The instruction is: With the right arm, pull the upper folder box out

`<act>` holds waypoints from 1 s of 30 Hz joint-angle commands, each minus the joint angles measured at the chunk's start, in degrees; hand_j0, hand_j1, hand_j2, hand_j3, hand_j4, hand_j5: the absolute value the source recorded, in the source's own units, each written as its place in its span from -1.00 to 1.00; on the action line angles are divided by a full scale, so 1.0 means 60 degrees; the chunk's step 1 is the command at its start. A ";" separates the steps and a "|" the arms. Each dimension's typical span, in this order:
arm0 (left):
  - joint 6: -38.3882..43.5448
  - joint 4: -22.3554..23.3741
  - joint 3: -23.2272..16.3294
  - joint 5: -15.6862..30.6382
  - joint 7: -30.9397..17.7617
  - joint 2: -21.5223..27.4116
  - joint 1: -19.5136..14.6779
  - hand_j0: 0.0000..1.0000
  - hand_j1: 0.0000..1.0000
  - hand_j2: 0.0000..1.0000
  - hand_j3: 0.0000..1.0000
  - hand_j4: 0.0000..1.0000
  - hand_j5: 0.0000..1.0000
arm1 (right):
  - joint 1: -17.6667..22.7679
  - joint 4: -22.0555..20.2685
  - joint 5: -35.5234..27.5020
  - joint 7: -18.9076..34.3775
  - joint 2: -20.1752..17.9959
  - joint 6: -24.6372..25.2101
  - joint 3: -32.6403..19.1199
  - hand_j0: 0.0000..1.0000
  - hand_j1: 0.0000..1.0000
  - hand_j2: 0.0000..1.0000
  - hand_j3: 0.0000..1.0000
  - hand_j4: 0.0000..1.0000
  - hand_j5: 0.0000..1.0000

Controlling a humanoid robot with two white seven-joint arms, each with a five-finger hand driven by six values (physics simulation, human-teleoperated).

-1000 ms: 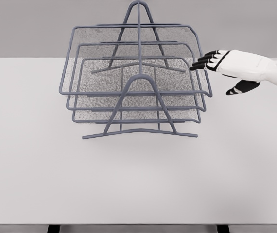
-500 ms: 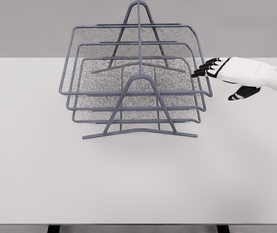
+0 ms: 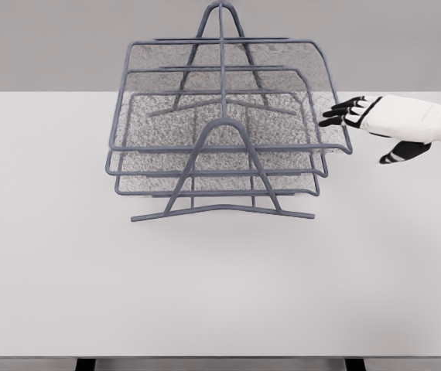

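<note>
Desk (image 3: 220, 286): a white top filling most of the head view, with a grey wall behind its far edge.
Rack (image 3: 222, 210): a dark grey wire stand in the middle of the desk's far half, with an A-shaped frame at the near side and another at the far side, joined by a bar over the top.
Trays: three mesh-bottomed wire trays stacked one above another inside the rack.
Top tray (image 3: 228, 147): the highest of the three, sitting shifted to the right of the two below, so that its right rim juts past theirs and its near right corner sticks out farthest toward the hand.
Middle tray (image 3: 205, 171): lined up under the top one, its left rim a little farther left than the top tray's.
Bottom tray (image 3: 205, 191): lowest, just above the rack's feet, in line with the middle tray.
Right hand (image 3: 391, 124): white with black fingers, reaching in from the right edge at the height of the top tray.
Fingers (image 3: 343, 112): stretched out almost straight toward the left, with their tips at the top tray's right rim; whether they touch the wire cannot be told. The thumb hangs lower, apart from the others, and nothing is clasped.
</note>
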 commanded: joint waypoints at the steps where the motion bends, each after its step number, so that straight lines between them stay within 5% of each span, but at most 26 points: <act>1: 0.0005 -0.0002 0.0006 0.0003 -0.0001 0.0000 0.0000 1.00 1.00 1.00 1.00 1.00 1.00 | 0.0000 0.0017 0.0230 0.0005 -0.0189 -0.0018 -0.0027 1.00 1.00 1.00 1.00 1.00 1.00; 30: 0.0005 -0.0002 0.0006 0.0003 -0.0001 0.0000 0.0000 1.00 1.00 1.00 1.00 1.00 1.00 | 0.0190 0.0090 -0.0414 -0.0024 -0.1405 -0.0018 -0.0129 1.00 1.00 1.00 1.00 1.00 1.00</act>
